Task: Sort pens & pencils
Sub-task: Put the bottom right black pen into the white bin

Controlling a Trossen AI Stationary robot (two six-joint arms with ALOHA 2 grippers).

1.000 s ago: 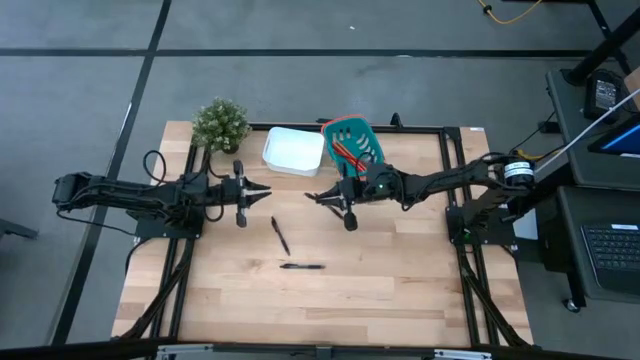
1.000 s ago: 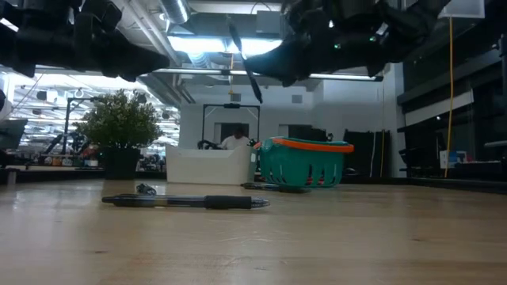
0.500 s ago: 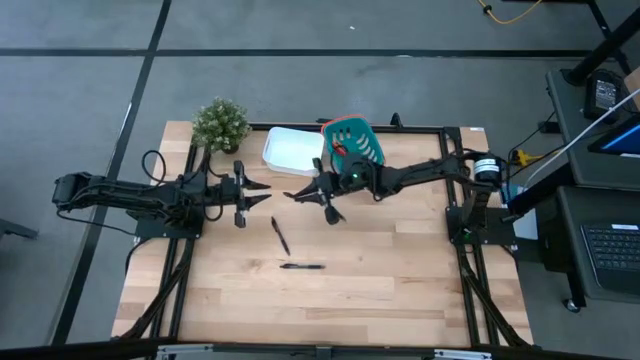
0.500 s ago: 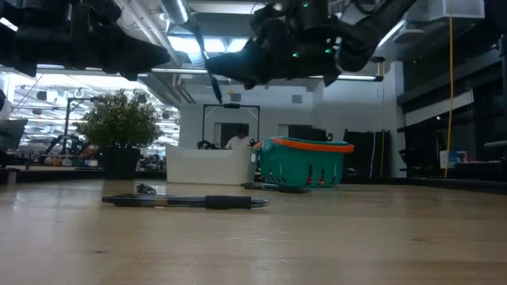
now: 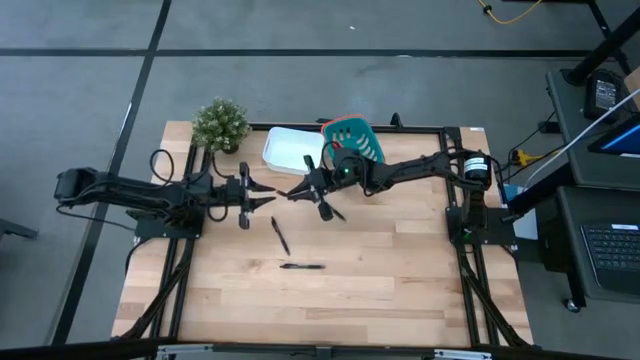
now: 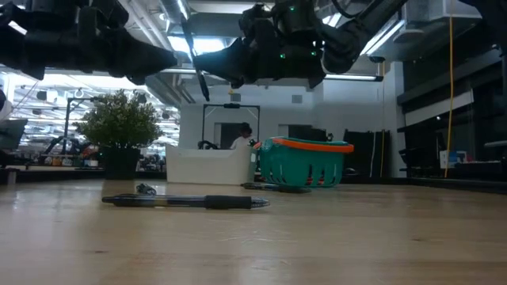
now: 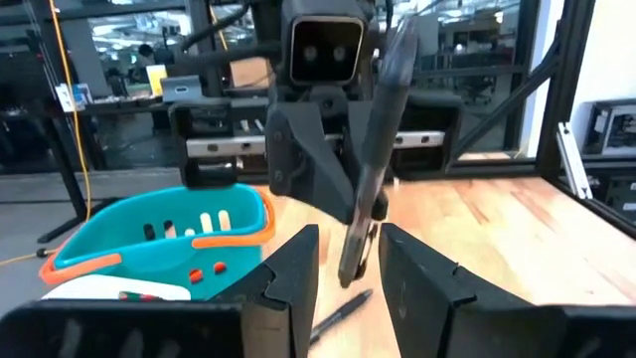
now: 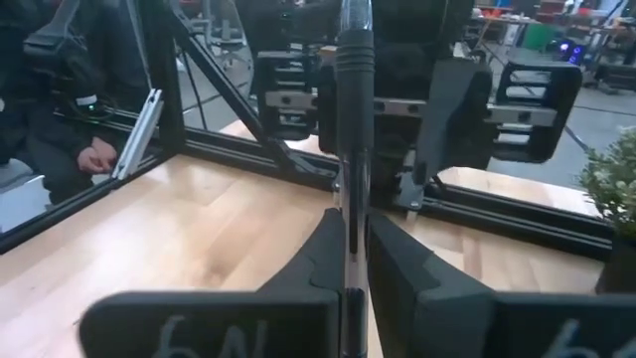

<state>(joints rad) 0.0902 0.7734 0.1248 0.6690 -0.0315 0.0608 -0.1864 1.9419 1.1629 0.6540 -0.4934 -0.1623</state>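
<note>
My right gripper (image 5: 300,192) hangs above the table's middle, shut on a black pen (image 6: 196,60) that stands tilted in the air. My left gripper (image 5: 262,196) faces it, open. In the left wrist view its fingers (image 7: 298,267) stand on either side of the held pen's lower end (image 7: 352,267), apart from it. Three more pens lie flat on the wood, one (image 5: 280,236) slanted, one (image 5: 301,266) nearer the near edge and one in front of the basket. Orange-red pencil bits (image 7: 196,273) show through the slots of the teal basket (image 5: 358,140). My right gripper pinches the pen between its two fingers near the middle of its shaft (image 8: 351,224). The fingers come level from the table's right and lie across the pen. It is lifted clear and stands nearly upright, its upper end (image 6: 186,30) tipped over.
A white bin (image 5: 293,150) stands by the far edge with the teal basket to its right. A small potted plant (image 5: 220,123) fills the far-left corner. A black frame rims the table (image 5: 400,290). A person sits in the room beyond (image 8: 60,149).
My right gripper has carried the pen toward the table's left, up to my left gripper, keeping it shut and lifted. My left gripper has edged a little toward the right. The three pens on the table have stayed put.
</note>
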